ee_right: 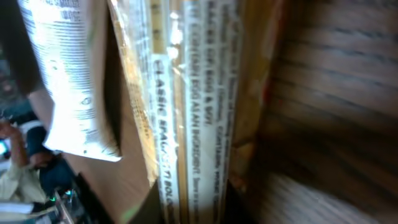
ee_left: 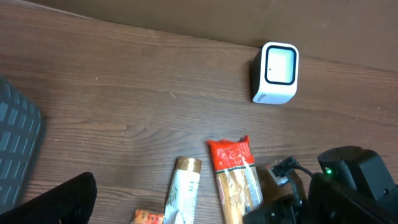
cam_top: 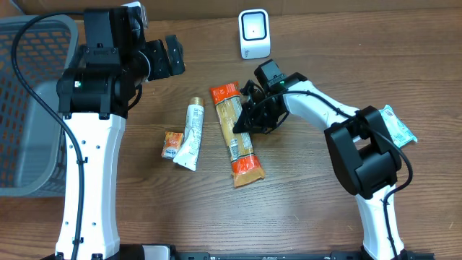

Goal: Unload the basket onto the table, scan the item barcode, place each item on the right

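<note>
Right gripper [cam_top: 249, 119] jaws pinch the pasta packet [cam_top: 234, 133] mid-frame, left gripper [cam_top: 170, 59] jaws spread; scanner [cam_top: 254, 34] not yet reached

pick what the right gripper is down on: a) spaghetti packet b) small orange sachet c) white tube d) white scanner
a, the right gripper sits at the right edge of the spaghetti packet, and that packet's printed label fills the right wrist view.
</note>
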Controlling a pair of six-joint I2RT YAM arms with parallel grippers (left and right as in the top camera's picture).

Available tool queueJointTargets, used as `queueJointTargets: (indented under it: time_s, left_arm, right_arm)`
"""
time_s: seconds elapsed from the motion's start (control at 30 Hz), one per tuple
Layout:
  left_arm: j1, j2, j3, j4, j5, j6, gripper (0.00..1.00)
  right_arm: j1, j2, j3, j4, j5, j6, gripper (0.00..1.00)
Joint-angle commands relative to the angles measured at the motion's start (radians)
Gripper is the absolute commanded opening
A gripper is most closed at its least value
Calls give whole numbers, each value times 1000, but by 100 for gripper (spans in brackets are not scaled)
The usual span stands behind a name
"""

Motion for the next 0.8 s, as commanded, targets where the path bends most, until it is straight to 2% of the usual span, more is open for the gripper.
queueJointTargets:
  time_s: [0.0,0.17,0.4,0.6,0.77]
  left_arm:
    - [5,2,3,1,8,16,100]
    - [5,2,3,1,8,16,99]
    - [5,2,3,1,8,16,100]
    - [5,2,3,0,8,16,100]
    - [5,2,3,0,8,16,100]
  right_arm:
    - [-6,61,-28,2,-34,-4,4]
    - [-54,-24,-3,-19,-176,2,4]
    - [-110,-319,-3,0,-163,65,4]
    - [-145,-589,-3,6,-37,136,4]
    - [-145,-786,-3,42,172,230,4]
